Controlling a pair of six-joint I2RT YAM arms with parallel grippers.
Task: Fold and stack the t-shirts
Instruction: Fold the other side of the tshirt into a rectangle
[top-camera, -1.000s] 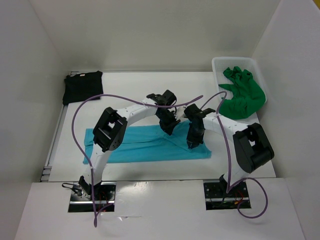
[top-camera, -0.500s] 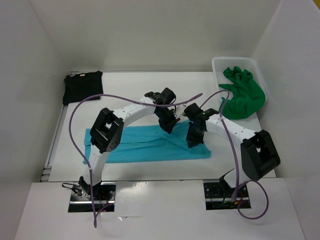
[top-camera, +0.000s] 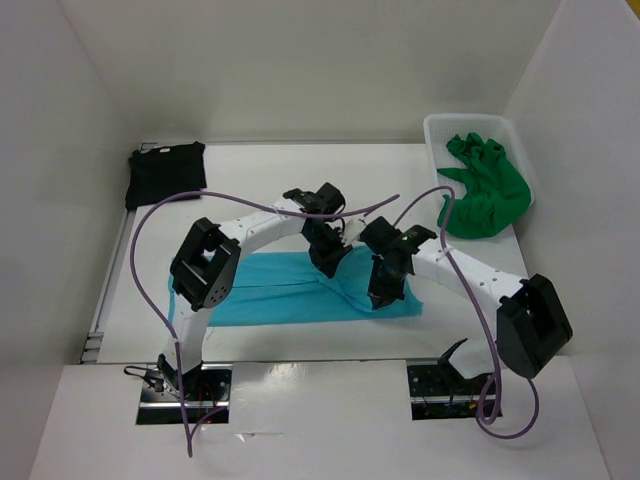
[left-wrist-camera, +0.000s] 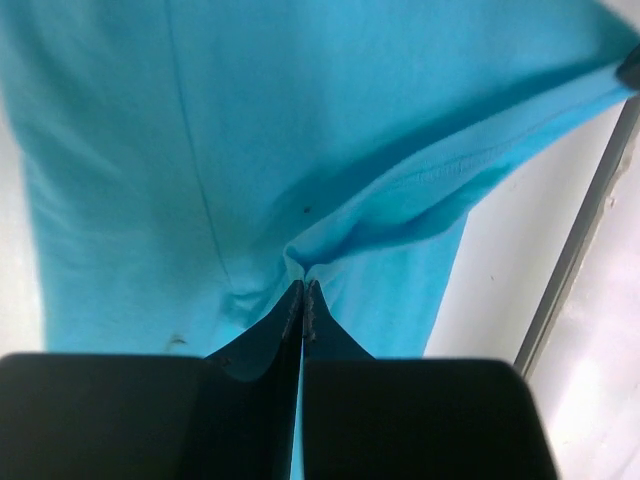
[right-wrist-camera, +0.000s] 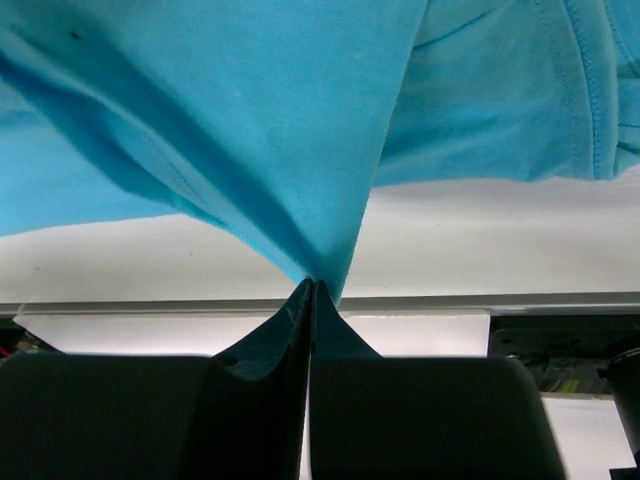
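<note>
The blue shirt (top-camera: 270, 295) lies spread in a long band across the counter (top-camera: 260, 190), its long near edge close to the counter's front edge. The left hand (top-camera: 328, 266) is over the shirt's inner part, a little right of its middle, its fingers pressed together on a pinch of blue cloth; in the left wrist view the cloth gathers into a small peak right at the tips, with creases running away from it. The right hand (top-camera: 380, 298) sits over the shirt's right part, nearer its near edge, also clamped on a pinch of the cloth; in the right wrist view the cloth rises from the tips in a taut tent, lifted off the white surface beneath. A raised ridge of blue cloth runs between the two hands. The black shirt (top-camera: 166, 175) lies folded flat well beyond the blue shirt's left end, toward the far left corner. The green shirt (top-camera: 485, 195) is bunched beyond the blue shirt's right end, in a white basket (top-camera: 432, 125), and spills over the basket's near rim. Purple cables (top-camera: 150, 230) loop above the blue shirt, one from each arm.
</note>
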